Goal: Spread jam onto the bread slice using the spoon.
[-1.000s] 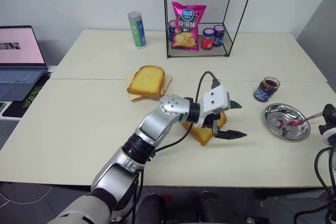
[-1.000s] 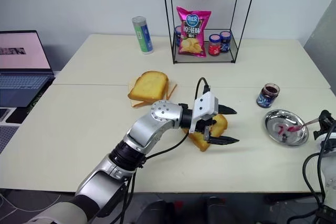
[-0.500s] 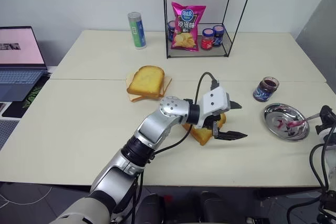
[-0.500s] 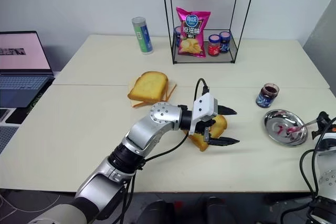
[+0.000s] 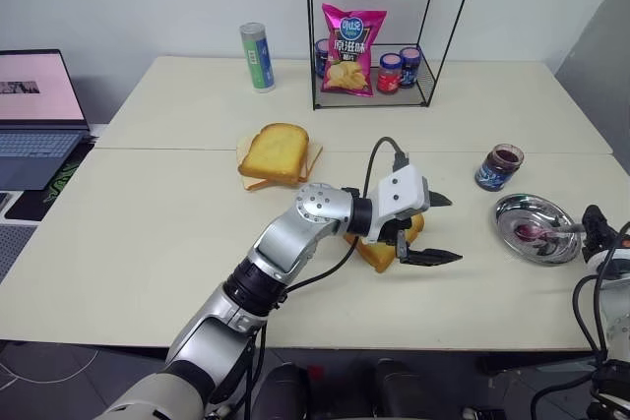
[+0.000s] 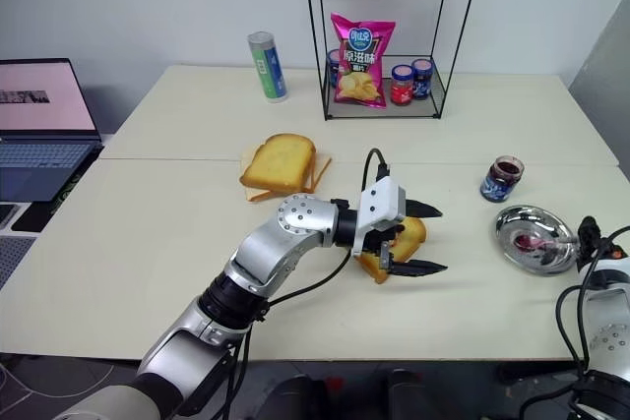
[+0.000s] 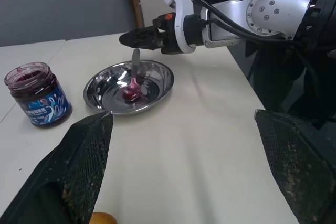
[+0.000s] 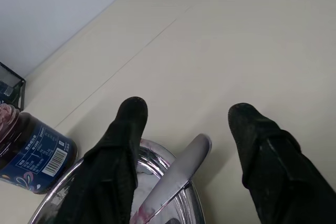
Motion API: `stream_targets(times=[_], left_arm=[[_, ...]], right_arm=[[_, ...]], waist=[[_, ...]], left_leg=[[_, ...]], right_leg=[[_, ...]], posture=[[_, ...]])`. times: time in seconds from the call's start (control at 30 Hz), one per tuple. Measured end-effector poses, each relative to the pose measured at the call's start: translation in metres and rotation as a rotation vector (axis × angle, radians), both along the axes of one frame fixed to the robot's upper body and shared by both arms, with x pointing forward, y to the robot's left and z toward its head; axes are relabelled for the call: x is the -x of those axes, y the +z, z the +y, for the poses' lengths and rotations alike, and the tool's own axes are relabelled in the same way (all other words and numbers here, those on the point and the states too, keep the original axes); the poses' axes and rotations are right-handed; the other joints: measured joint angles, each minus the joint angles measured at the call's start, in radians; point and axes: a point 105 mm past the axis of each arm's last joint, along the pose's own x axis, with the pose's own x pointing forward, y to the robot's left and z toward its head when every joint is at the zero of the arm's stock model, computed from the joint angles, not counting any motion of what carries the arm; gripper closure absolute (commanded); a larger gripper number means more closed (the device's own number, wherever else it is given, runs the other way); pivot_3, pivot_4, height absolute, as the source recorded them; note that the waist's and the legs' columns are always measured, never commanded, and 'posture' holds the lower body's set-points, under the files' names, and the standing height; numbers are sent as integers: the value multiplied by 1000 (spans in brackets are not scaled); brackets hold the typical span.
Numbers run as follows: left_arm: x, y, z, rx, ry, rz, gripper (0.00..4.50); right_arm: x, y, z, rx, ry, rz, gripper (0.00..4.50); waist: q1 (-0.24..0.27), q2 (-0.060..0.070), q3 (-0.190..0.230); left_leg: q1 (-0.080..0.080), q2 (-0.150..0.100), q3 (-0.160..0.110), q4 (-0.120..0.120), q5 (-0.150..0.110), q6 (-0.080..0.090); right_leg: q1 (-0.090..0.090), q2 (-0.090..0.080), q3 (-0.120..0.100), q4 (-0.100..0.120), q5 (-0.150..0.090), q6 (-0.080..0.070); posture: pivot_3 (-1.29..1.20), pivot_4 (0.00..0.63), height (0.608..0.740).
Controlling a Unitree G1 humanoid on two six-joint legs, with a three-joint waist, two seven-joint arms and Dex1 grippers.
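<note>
**Spoon set down in the dish, bread beneath the left gripper**

The spoon (image 7: 134, 77) lies in the steel dish (image 7: 100, 85), its bowl red with jam, handle resting on the rim. The right gripper (image 8: 184, 124) has its fingers apart on either side of the handle, no longer clamped. The left gripper (image 5: 433, 228) stands wide open above the bread slice (image 5: 379, 251) at mid-table. The jam jar (image 5: 499, 166) stands just beyond the dish. The spreading appears finished, though the slice's face is hidden.

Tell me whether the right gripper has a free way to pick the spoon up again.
Probably yes. The spoon lies in the steel dish, its handle between the right gripper's open fingers, nothing between them.
</note>
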Motion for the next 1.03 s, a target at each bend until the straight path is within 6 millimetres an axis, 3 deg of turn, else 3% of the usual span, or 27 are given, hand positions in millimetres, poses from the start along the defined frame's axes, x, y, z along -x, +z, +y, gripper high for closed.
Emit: stream_targets(times=[0.13,0.33,0.47,0.5,0.53,0.6,0.7,0.8,0.93,1.03], left_arm=[[1,0,0,0,-1,2,0],[0,1,4,-9,9,-3,0],[-10,1,18,-14,69,-1,0],[-16,1,28,-21,113,5,0],[-18,1,31,-23,127,9,0],[-31,1,61,-46,221,11,0],[-43,-2,98,-73,336,42,0],[-45,-16,134,-133,426,103,0],[-34,-35,189,-250,524,189,0],[-24,-36,193,-253,507,209,0]], right_arm=[[1,-1,-1,14,-12,15,33],[17,4,-19,168,-126,110,33],[26,28,-20,371,-124,153,33],[24,46,-11,466,-76,142,33],[22,51,-5,499,-42,141,33],[13,75,36,656,200,118,33],[13,88,77,763,460,108,33],[27,70,115,765,762,181,33],[60,47,146,715,1095,304,33],[71,42,152,667,1163,330,33]], waist=[[0,0,0],[0,1,0],[-3,2,-1],[-5,2,-1],[-6,3,0],[-12,4,-1],[-5,2,0],[6,0,0],[9,-4,1],[24,-7,2]], left_leg=[[0,0,0,0,0,0],[0,0,0,0,0,0],[1,0,0,0,0,0],[1,1,1,0,0,0],[1,0,1,0,0,0],[3,2,1,-1,0,0],[3,3,-3,-1,2,-3],[1,2,-3,0,2,-3],[0,1,-3,-1,1,-2],[0,1,-3,1,1,-2]], right_leg=[[0,0,0,0,0,0],[0,0,0,0,0,0],[0,0,1,1,0,0],[0,0,1,1,0,0],[-1,0,1,2,0,0],[-1,2,2,3,0,0],[0,3,-2,3,0,0],[1,1,-3,2,-1,-1],[1,-2,-4,-2,-1,-1],[1,-3,-4,-2,0,0]], posture=[[0,150,740],[0,150,740],[0,150,740],[0,150,740],[0,150,740],[0,150,740],[0,150,740],[0,150,740],[0,150,740],[0,150,740]])
